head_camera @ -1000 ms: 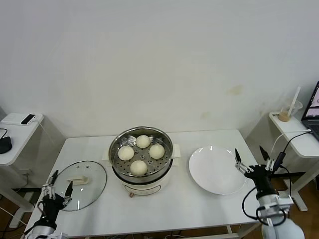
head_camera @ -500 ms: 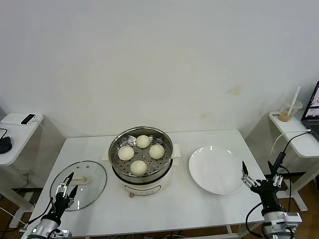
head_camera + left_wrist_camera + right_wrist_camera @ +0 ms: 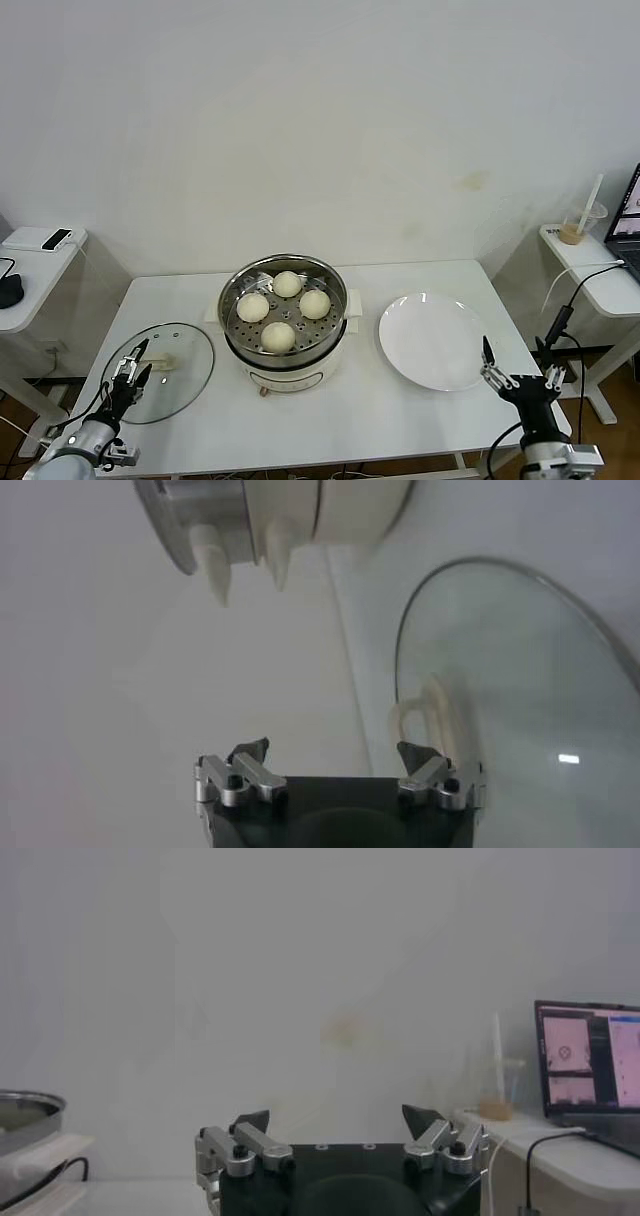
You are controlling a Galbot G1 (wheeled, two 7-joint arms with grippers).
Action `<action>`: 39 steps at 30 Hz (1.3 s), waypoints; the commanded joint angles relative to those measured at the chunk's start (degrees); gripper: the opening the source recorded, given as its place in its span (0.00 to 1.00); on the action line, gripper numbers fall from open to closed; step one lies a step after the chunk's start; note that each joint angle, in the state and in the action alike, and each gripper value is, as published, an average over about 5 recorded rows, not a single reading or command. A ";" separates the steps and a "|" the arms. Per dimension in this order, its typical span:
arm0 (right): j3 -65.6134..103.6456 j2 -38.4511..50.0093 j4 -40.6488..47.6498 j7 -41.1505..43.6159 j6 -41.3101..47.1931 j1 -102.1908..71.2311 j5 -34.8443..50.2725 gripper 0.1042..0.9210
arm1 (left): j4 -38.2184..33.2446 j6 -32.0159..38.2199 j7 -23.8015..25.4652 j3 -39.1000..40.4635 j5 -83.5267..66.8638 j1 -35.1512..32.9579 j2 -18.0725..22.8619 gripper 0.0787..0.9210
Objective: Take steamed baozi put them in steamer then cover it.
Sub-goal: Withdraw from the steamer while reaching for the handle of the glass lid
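Note:
The steamer stands mid-table with several steamed baozi on its perforated tray, uncovered. The cover, a glass lid with a cream bar handle, lies flat on the table to the steamer's left. My left gripper hovers open over the cover's near left part, close to the handle. In the left wrist view the gripper is empty, with the handle just ahead of one finger and the steamer farther off. My right gripper is open and empty at the table's near right corner, also seen in its wrist view.
A flat white plate lies right of the steamer. A side table on the left carries a white box and a mouse. Another on the right holds a cup with a straw and a laptop.
The left gripper has moved forward over the cover toward its handle. The right gripper has drawn back and down from the plate's edge to the near right corner.

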State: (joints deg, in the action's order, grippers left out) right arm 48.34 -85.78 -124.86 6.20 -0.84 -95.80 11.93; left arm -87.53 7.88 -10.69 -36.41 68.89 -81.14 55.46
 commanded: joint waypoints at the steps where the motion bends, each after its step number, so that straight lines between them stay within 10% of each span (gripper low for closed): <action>1: -0.18 -1.51 -0.96 -0.10 0.16 -0.99 -0.78 0.88 | 5.06 0.22 0.38 1.83 1.20 4.59 -0.85 0.88; 32: 0.36 -1.30 -1.45 0.34 -0.94 -2.55 -3.81 0.88 | 15.56 0.27 -0.29 4.17 0.05 13.74 2.18 0.88; 39: 0.33 -1.16 -1.88 0.34 -0.89 -2.70 -3.74 0.88 | 15.68 0.72 -1.12 3.81 -0.49 12.95 3.03 0.70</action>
State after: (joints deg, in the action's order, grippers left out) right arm 48.66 -86.91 -126.52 6.54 -1.73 -98.41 8.40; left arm -73.59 8.32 -11.22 -32.47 68.77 -68.73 57.87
